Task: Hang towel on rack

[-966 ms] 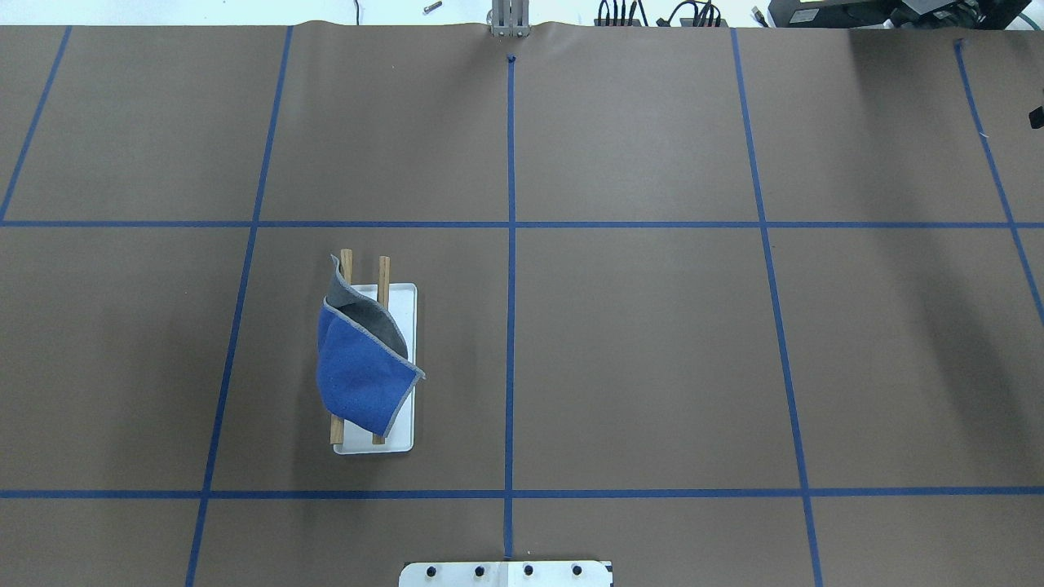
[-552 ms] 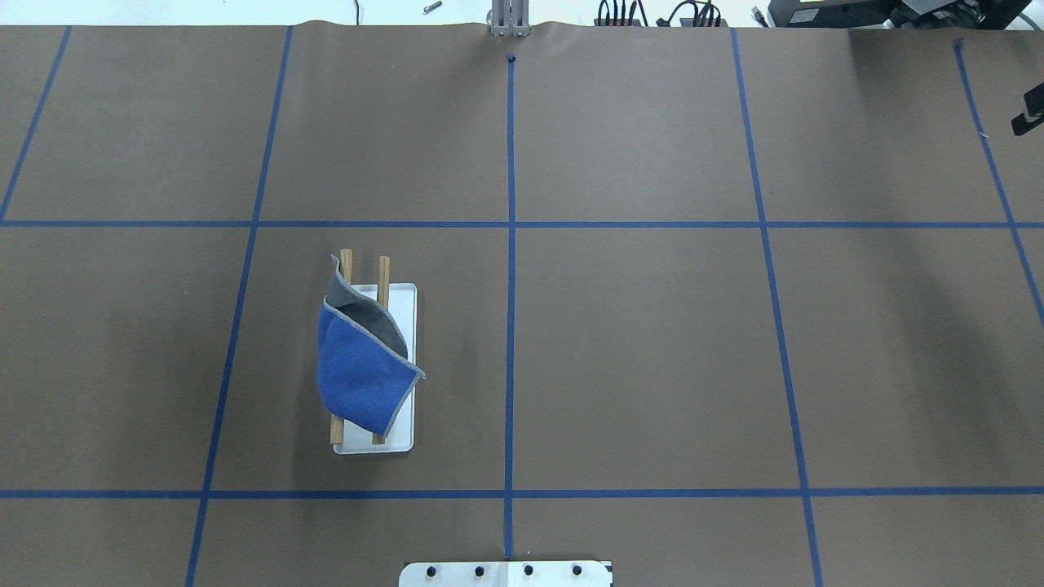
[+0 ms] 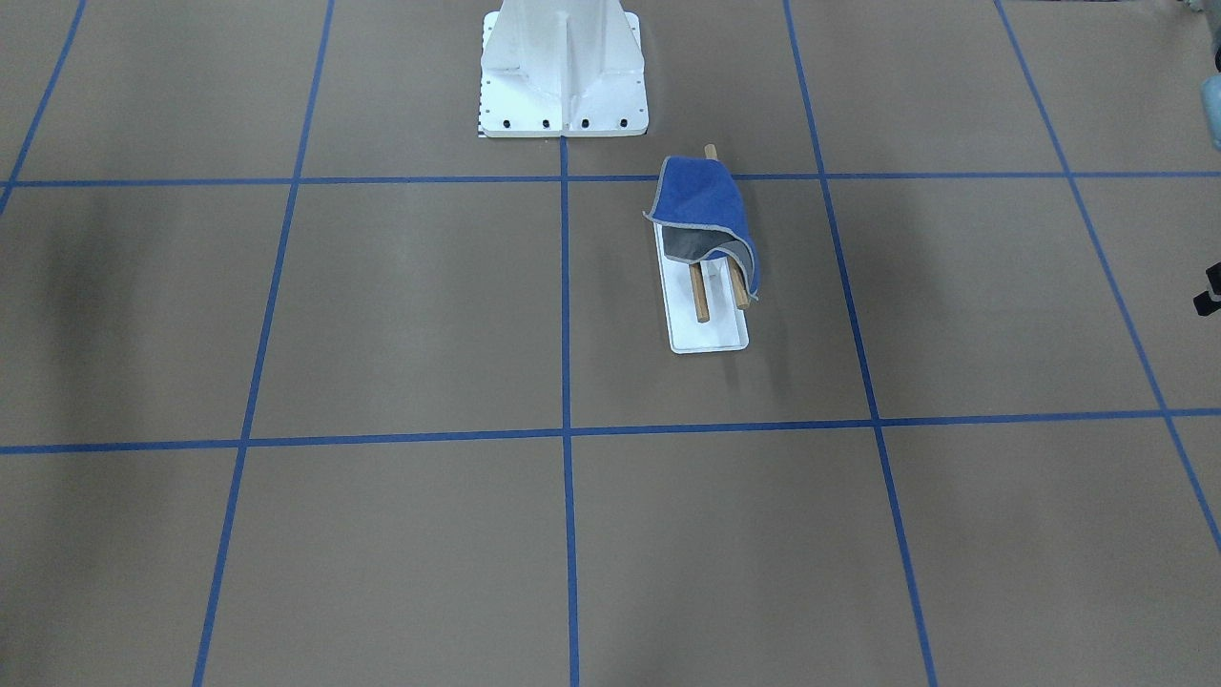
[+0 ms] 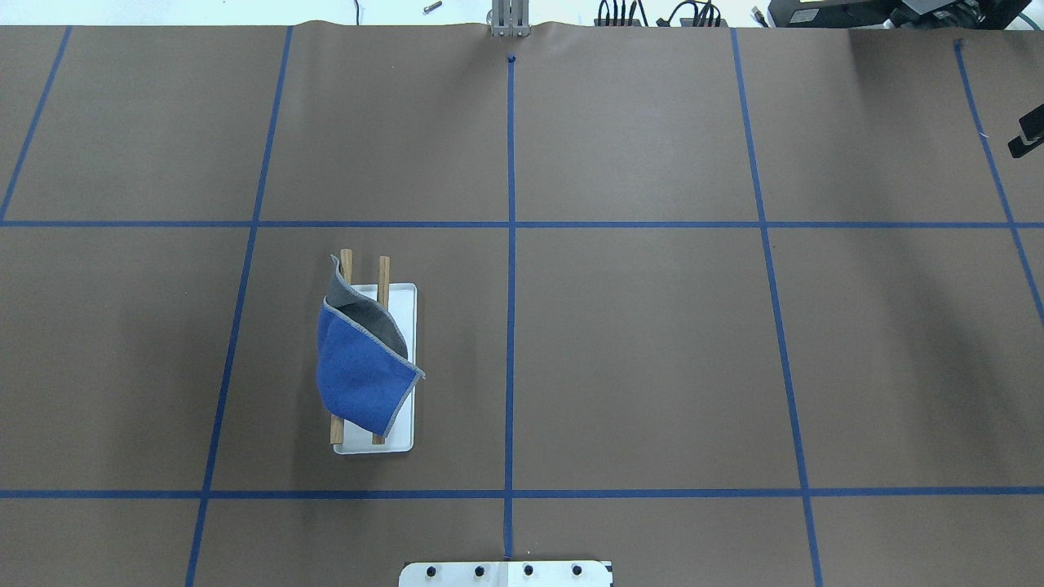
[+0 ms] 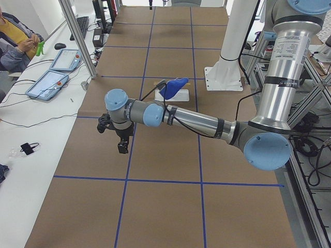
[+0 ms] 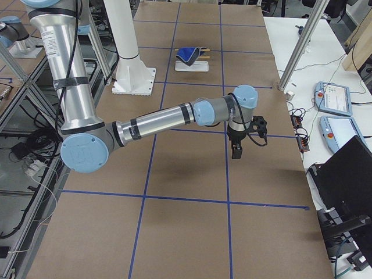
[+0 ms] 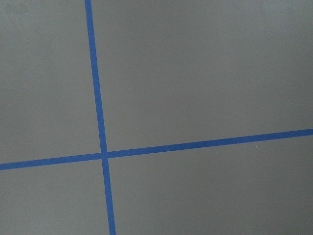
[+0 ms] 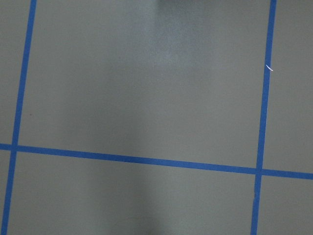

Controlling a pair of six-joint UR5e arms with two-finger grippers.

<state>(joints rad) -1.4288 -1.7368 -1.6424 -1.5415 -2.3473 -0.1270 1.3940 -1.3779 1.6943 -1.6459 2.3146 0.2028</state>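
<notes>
The bright blue towel with pale edging hangs over the rack's two wooden rods, one corner folded so its grey underside shows. The rack's white base stands left of the table's middle. The towel also shows in the front view. My left gripper points down over bare table, far from the rack. My right gripper hangs over the table's far right part; only a black sliver of it shows overhead. I cannot tell whether either is open or shut. Both wrist views show only table.
Brown paper with blue tape grid lines covers the table. The robot's white pedestal stands at the near edge. Cables and gear lie past the far edge. An operator sits by tablets beside the table.
The black sliver of the right gripper at the overhead view's right edge has shifted slightly inward and down. The towel and rack have not moved.
</notes>
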